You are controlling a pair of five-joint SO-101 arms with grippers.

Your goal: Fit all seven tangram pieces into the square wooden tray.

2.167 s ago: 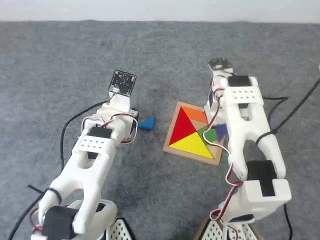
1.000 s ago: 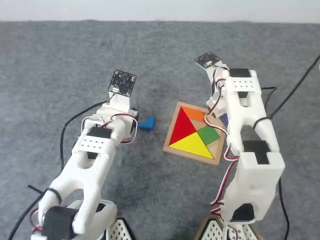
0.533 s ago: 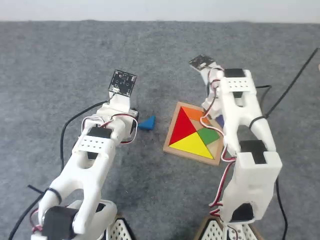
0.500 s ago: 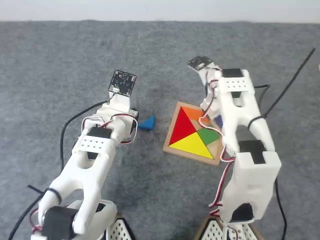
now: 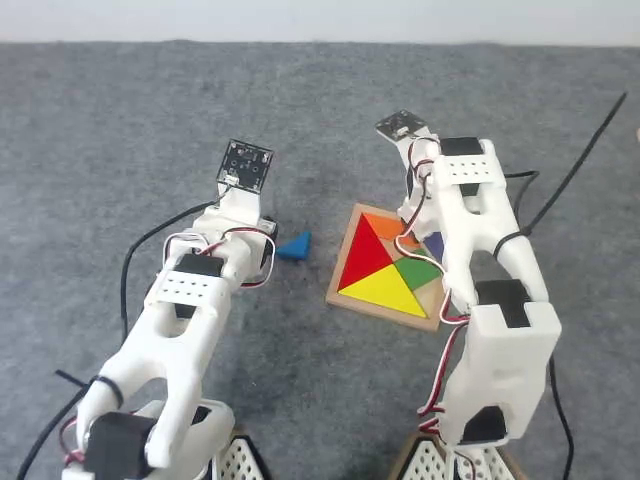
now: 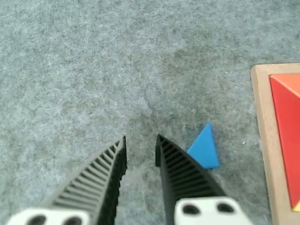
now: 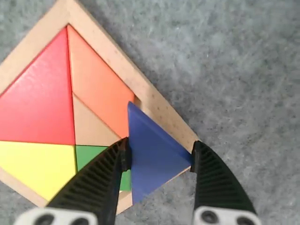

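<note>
right gripper (image 7: 159, 151) is clamped on a dark blue triangle (image 7: 152, 161). it's held over the tray (image 7: 157, 115) right at the rim, one tip pointing in toward the bare wood gap (image 7: 91, 126) btw the orange piece (image 7: 96, 86) and green piece (image 7: 86, 157).

over the last couple secs the right arm straightened and swung toward the tray's far corner, taking the triangle w/ it. before that it hung over the tray's right part and partly covered the green piece, now in plain sight. left arm hasn't budged. left gripper (image 6: 140, 140) hangs low over the grey surface (image 6: 70, 56), fingers only narrowly apart, nothing btw them. the small light blue triangle (image 6: 205, 149) lies just beside one finger, outside the tray.

red piece (image 7: 40, 103), yellow piece (image 7: 33, 166), orange and green already lie flat inside.

meaning: the dark blue piece looks lifted for re-aiming, not seated yet. it overlaps the rim, so prob needs a shift inward and maybe a turn before lowering. light blue one is still to be fetched.
</note>
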